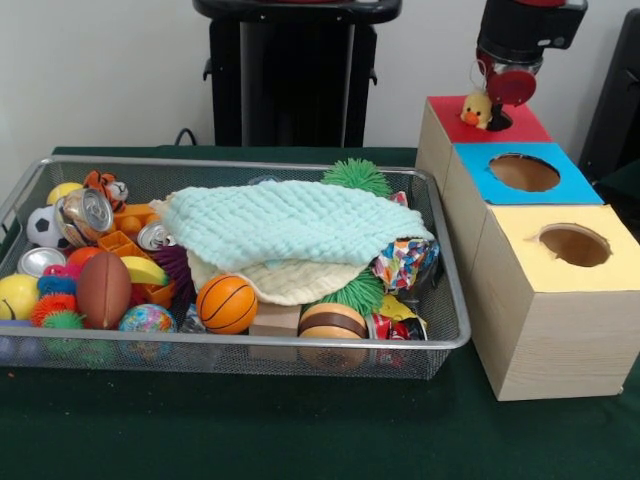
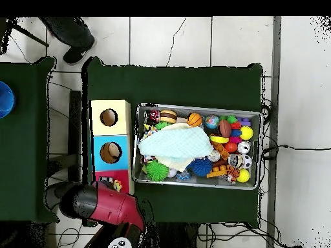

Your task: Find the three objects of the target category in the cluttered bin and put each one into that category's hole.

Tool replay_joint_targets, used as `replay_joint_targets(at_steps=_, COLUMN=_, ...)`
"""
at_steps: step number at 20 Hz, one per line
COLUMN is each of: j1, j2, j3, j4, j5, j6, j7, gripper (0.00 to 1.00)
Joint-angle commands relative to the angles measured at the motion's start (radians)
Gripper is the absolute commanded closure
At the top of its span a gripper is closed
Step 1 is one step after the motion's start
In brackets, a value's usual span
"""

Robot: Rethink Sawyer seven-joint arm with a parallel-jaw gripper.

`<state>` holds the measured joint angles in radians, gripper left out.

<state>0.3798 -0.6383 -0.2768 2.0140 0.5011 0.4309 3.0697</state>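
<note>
The silver wire-mesh bin (image 1: 240,163) is full of toys; it also shows in the overhead view (image 2: 194,107). A yellow plush duck (image 1: 477,108) with an orange beak is at the red-topped box (image 1: 445,115), right beside my gripper (image 1: 508,90), which hangs over that box. Whether the duck is held or rests on the box is unclear. In the overhead view the duck (image 2: 117,186) shows at the edge of my arm (image 2: 103,203). An orange striped plush tiger (image 1: 105,187) lies in the bin's far left corner.
A blue-topped box (image 1: 480,165) and a yellow-topped box (image 1: 520,235), each with a round hole, stand in a row with the red one. A pale green cloth (image 1: 290,220) covers the bin's middle. Balls, cans and spiky toys lie around it.
</note>
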Motion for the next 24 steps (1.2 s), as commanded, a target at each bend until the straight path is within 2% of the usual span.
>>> replay_joint_targets(at_steps=1, j1=0.011, j2=0.04, j3=0.054, j4=-0.063, j5=0.037, j6=0.023, j7=0.156, gripper=0.0)
replay_joint_targets(at_steps=8, j1=0.022, j2=0.022, j3=0.044, j4=-0.066, j5=0.03, j6=0.061, j7=0.161, gripper=0.0)
replay_joint_targets(at_steps=13, j1=0.039, j2=-0.033, j3=-0.013, j4=-0.095, j5=-0.024, j6=0.233, j7=0.17, gripper=0.0)
replay_joint_targets(at_steps=15, j1=0.027, j2=-0.056, j3=-0.023, j4=-0.089, j5=-0.039, j6=0.259, j7=0.145, gripper=0.0)
replay_joint_targets(at_steps=19, j1=0.041, j2=-0.046, j3=-0.048, j4=-0.098, j5=-0.066, j6=0.252, j7=0.11, gripper=0.0)
replay_joint_targets(at_steps=20, j1=0.047, j2=-0.042, j3=-0.056, j4=-0.101, j5=-0.071, j6=0.249, j7=0.106, gripper=1.0)
replay_joint_targets(at_steps=24, j1=0.055, j2=-0.027, j3=-0.08, j4=-0.108, j5=-0.086, j6=0.24, j7=0.103, gripper=1.0)
